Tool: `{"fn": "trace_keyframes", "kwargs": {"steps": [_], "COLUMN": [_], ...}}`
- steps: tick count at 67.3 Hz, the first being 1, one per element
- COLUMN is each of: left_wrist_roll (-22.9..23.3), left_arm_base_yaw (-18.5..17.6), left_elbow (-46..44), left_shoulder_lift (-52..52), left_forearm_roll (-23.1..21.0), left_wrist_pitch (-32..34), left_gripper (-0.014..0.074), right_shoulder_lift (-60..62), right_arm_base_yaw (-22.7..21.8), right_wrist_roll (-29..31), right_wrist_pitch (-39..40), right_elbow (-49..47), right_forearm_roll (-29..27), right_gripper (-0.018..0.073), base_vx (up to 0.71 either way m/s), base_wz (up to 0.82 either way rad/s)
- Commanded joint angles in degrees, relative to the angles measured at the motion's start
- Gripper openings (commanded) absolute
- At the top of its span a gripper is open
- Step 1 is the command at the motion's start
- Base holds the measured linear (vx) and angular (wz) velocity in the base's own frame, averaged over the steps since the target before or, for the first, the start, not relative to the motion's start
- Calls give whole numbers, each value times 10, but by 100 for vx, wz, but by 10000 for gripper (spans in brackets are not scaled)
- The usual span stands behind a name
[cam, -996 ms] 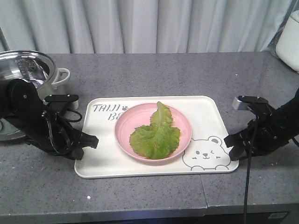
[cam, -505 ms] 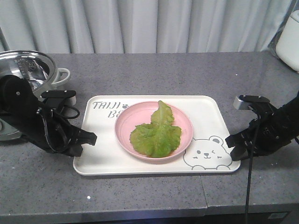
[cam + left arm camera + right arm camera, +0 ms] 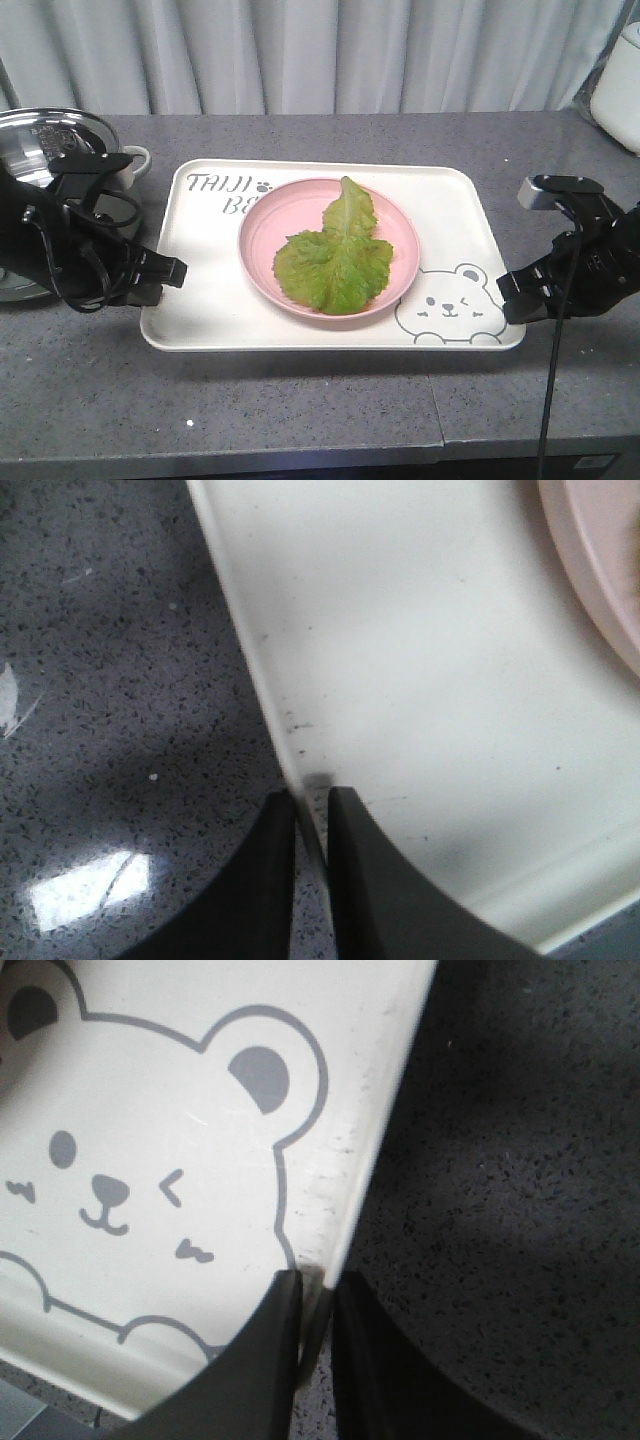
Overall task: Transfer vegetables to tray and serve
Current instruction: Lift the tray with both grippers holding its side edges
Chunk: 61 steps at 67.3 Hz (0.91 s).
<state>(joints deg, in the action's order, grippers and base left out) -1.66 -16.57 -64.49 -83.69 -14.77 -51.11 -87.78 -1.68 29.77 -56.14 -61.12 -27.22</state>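
The green lettuce leaf [image 3: 335,258] lies on a round pink plate [image 3: 265,232] that stands on the cream-white tray [image 3: 455,215] with the bear drawing. The tray hangs above the grey counter and casts a shadow under its front edge. My left gripper [image 3: 172,272] is shut on the tray's left rim; in the left wrist view [image 3: 311,815] the rim [image 3: 262,690] runs between the two black fingers. My right gripper [image 3: 507,295] is shut on the tray's right rim; in the right wrist view [image 3: 318,1290] the rim [image 3: 385,1110] sits between the fingers beside the bear's face.
A steel pot [image 3: 40,140] with a white handle [image 3: 135,160] stands at the back left, behind my left arm. A white appliance [image 3: 622,85] stands at the back right corner. A grey curtain hangs behind the counter. The counter's front edge [image 3: 320,450] runs close below the tray.
Both grippers have risen with the tray, which has lifted off the counter with the plate and the leaf on it and looks larger. The arms have moved only slightly sideways.
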Motion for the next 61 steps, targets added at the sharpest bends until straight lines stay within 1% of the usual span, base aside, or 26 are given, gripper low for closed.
{"fn": "trace_keyframes", "kwargs": {"steps": [1, 24, 44, 61], "left_wrist_roll": [-17, -14, -14, -14], "left_arm_base_yaw": [-4, -4, -4, -4], "left_elbow": [-18, -17, -17, -17], "left_shoulder_lift": [37, 47, 47, 47], "left_forearm_roll": [-23, -23, -23, -23], "left_wrist_pitch": [27, 9, 9, 11], "left_gripper": [-8, -8, -8, -8], "right_shoulder_lift": [36, 41, 51, 84], "right_arm_base_yaw": [1, 1, 1, 1], "right_wrist_roll": [21, 21, 21, 21], "right_wrist_pitch": [-12, -19, -18, -18], "right_elbow": [-13, -13, -13, -13], "right_forearm_roll": [-41, -57, -61, -62], "right_gripper": [-4, -4, -4, -4], "base_vx": [0, 0, 0, 0], "base_wz": [0, 0, 0, 0]}}
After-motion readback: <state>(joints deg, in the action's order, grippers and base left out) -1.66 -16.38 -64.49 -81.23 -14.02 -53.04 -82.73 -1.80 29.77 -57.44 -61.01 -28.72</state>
